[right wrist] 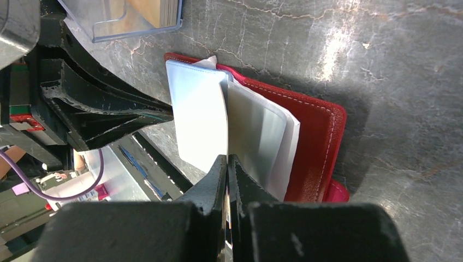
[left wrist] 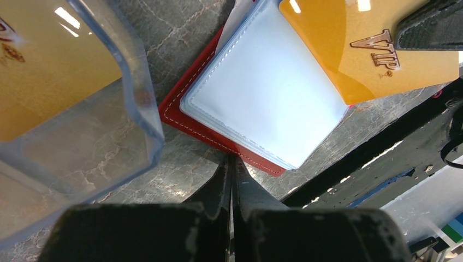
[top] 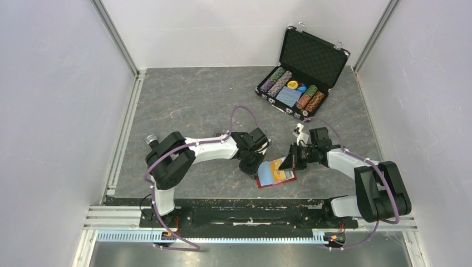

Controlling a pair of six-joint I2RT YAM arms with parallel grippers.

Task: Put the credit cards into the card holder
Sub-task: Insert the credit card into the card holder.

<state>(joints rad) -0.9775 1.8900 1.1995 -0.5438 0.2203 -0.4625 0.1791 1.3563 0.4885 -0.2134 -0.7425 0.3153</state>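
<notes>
The red card holder (left wrist: pixel 183 119) lies open on the grey table, its pale blue-grey sleeves (left wrist: pixel 262 93) facing up. My left gripper (left wrist: pixel 232 164) is shut, and its tips rest against the holder's near red edge. An orange credit card (left wrist: pixel 338 49) marked VIP hangs over the sleeves with my right gripper (right wrist: pixel 226 159) shut on it. In the right wrist view this card (right wrist: pixel 226 117) shows edge-on above the holder (right wrist: pixel 316 136). More gold and orange credit cards (left wrist: pixel 49 60) sit in a clear tray (left wrist: pixel 139 98) left of the holder. From above, the two grippers (top: pixel 257 166) (top: pixel 288 162) flank the holder (top: pixel 261 183).
A black chip case (top: pixel 311 53) stands open at the back right with poker chips and a blue deck inside. The black base rail (top: pixel 250 214) runs along the near table edge, just beyond the holder. White walls close in both sides.
</notes>
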